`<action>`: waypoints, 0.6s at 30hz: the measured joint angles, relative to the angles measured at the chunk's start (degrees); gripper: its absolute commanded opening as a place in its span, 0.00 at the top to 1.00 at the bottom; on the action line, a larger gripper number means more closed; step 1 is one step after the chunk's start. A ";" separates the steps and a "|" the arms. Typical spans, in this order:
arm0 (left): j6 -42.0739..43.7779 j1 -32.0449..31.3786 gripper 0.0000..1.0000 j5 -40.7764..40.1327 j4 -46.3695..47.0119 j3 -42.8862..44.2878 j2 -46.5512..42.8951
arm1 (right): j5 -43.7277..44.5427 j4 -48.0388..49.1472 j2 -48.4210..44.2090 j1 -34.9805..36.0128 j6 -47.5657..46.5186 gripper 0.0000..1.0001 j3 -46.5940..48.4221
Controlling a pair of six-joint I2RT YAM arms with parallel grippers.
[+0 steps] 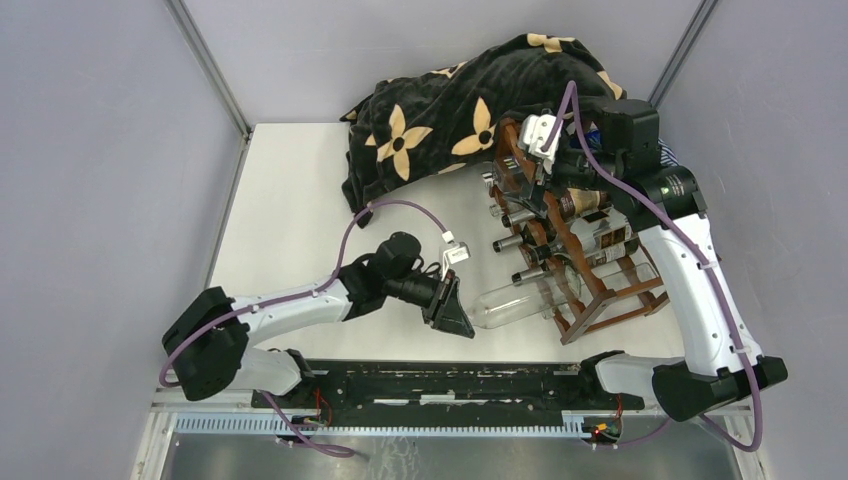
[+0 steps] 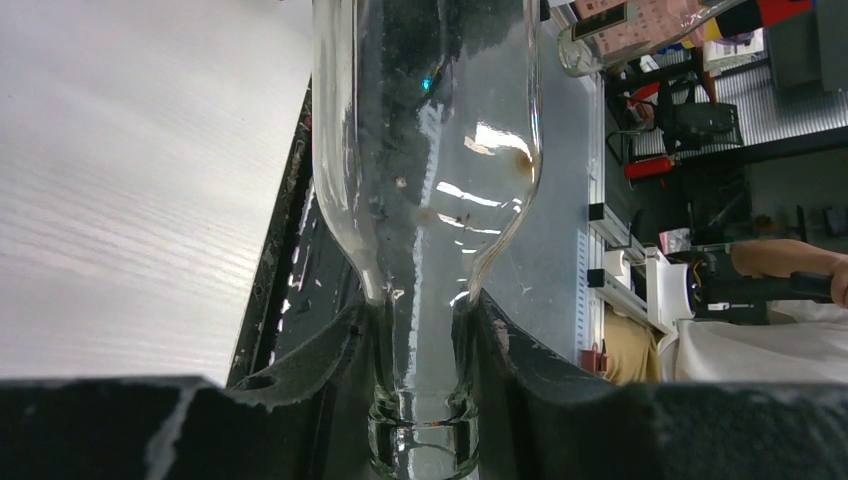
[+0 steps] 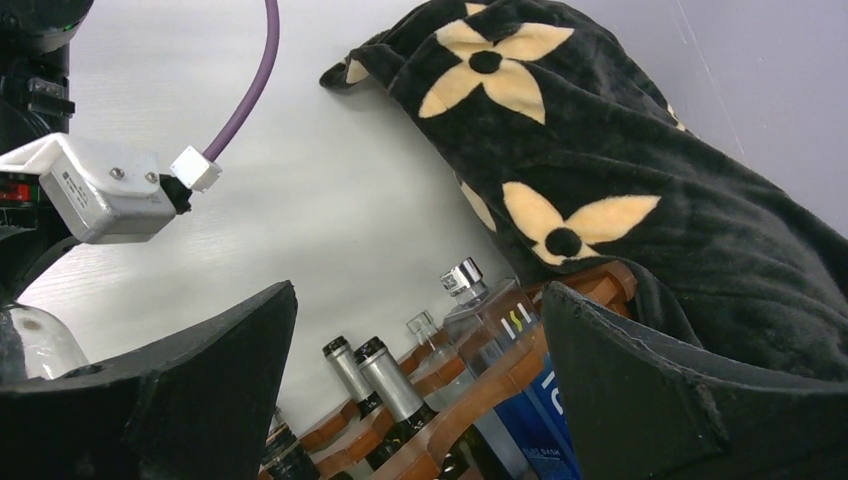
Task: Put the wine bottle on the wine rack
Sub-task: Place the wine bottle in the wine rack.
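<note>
**Clear bottle held by its neck, fat end at a middle row of the rack**

Closest to me, my left fingers (image 2: 320, 375) are clenched on the thin neck of the wine bottle (image 1: 515, 302). I hold it there because the neck is thin enough to squeeze. It also leaves the fat end free to go in first.

The bottle lies on its side over the bench (image 1: 290, 220), pointing at the wine rack (image 1: 615, 300). Its fat end is at a middle row, but I cannot tell if it rests on the rail. I think it needs a push further in before I let go, or it could roll off.

Other bottles (image 1: 535, 248) lie in the rack, with their necks sticking out the same way.

Over the top of the rack, my right fingers (image 3: 200, 380) are spread wide and hold nothing, out of the way.

Furthest back is a black blanket (image 1: 450, 110) with cream flowers.
</note>
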 measured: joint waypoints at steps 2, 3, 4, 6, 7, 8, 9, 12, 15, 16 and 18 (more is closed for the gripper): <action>-0.37 -0.46 0.98 -0.09 0.50 0.00 0.90 | 0.00 0.31 -0.09 -0.28 0.22 0.02 -0.22; -0.63 -0.68 0.98 -0.20 0.72 0.00 1.27 | -0.02 0.46 -0.17 -0.35 0.37 0.02 -0.28; -0.81 -0.83 0.98 -0.24 1.09 0.02 1.64 | -0.02 0.63 -0.24 -0.42 0.46 0.02 -0.39; -1.05 -1.14 0.98 -0.66 1.73 0.07 2.23 | -0.02 1.03 -0.44 -0.61 0.61 0.02 -0.72; -1.18 -1.36 0.98 -1.01 2.08 0.09 2.56 | -0.02 1.22 -0.52 -0.68 0.63 0.02 -0.85; -1.31 -1.55 0.98 -1.33 2.47 0.22 2.95 | -0.02 1.31 -0.59 -0.72 0.74 0.02 -1.03; -1.40 -1.77 0.98 -1.64 2.64 0.42 3.34 | -0.02 1.55 -0.70 -0.83 0.92 0.02 -1.36; -1.42 -2.54 0.98 -2.62 3.13 1.36 4.50 | -0.02 1.73 -0.96 -1.01 1.22 0.02 -2.23; -1.57 -3.54 0.98 -4.22 3.37 3.06 5.97 | -0.02 2.12 -1.18 -1.25 1.70 0.02 -3.34; -1.62 -3.89 0.98 -4.79 3.48 3.85 6.62 | -0.04 2.19 -1.18 -1.31 1.92 0.02 -3.58; -1.62 -4.57 0.98 -5.97 4.04 5.27 8.07 | -0.02 2.62 -1.22 -1.46 2.23 0.02 -4.04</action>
